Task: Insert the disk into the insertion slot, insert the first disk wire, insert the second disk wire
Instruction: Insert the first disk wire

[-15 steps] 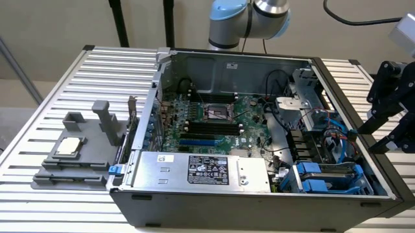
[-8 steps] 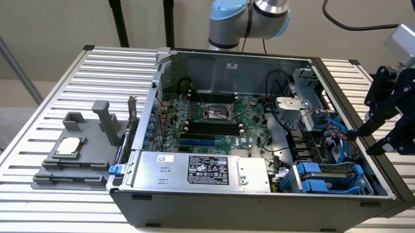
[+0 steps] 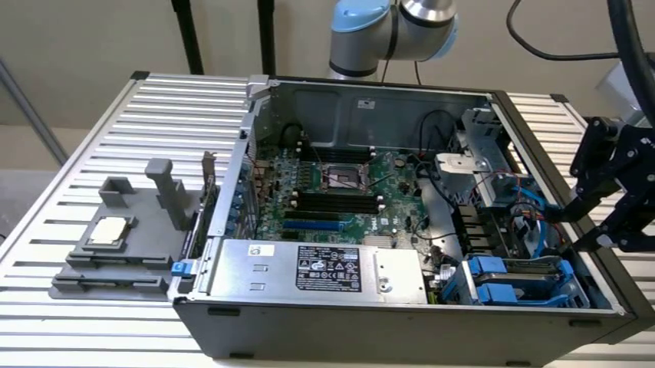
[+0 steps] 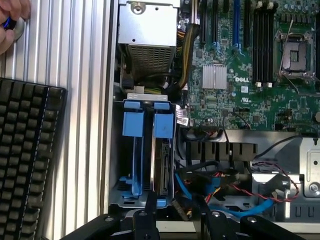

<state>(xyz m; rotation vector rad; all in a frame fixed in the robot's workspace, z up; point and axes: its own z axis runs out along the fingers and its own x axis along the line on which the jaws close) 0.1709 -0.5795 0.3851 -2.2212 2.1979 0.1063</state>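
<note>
The insertion slot (image 4: 148,150) is a grey metal bay with bright blue rails, standing in the open computer case (image 3: 409,318); in the exterior view the bay (image 3: 522,280) sits at the case's near right corner. The disk (image 4: 163,162) stands edge-on inside the bay under a blue carrier tab, its dark connector edge facing out. A second blue carrier (image 4: 133,150) stands beside it. Loose blue, red and orange wires (image 4: 227,187) lie just beside the bay. My gripper (image 4: 177,220) hovers just off the bay's end, open, with nothing held. In the exterior view my gripper (image 3: 585,228) hangs over the case's right wall.
A silver power supply box (image 3: 327,268) with a black label lies beside the bay. The green motherboard (image 4: 250,65) fills the case floor. A black keyboard (image 4: 25,160) and a person's hand (image 4: 9,20) rest on the ribbed table. A grey fixture (image 3: 123,245) stands at the exterior view's left.
</note>
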